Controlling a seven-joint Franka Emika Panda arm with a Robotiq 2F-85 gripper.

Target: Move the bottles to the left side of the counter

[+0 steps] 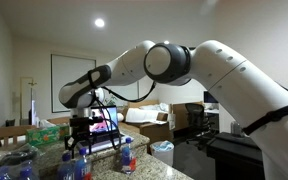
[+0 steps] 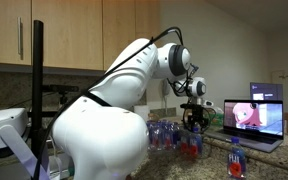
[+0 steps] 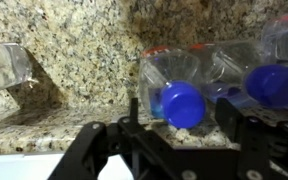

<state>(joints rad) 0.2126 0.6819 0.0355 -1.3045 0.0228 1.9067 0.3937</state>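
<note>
In the wrist view my gripper (image 3: 182, 115) stands open, its two dark fingers (image 3: 134, 118) on either side of a clear bottle (image 3: 184, 85) with a blue cap. A gap shows on each side of the cap. More bottles (image 3: 269, 70) lie close on the right on the speckled counter (image 3: 74, 50). In both exterior views the gripper (image 1: 81, 135) (image 2: 194, 120) hangs just over the bottle group (image 1: 76, 165) (image 2: 166, 133). One bottle (image 1: 127, 155) stands apart near the laptop.
An open laptop (image 1: 105, 122) (image 2: 254, 115) sits on the counter close behind the gripper. A green tissue box (image 1: 44, 132) and a see-through plastic bag (image 1: 9, 165) (image 3: 4, 65) lie beside the bottles. Wooden cabinets (image 2: 74, 30) hang above.
</note>
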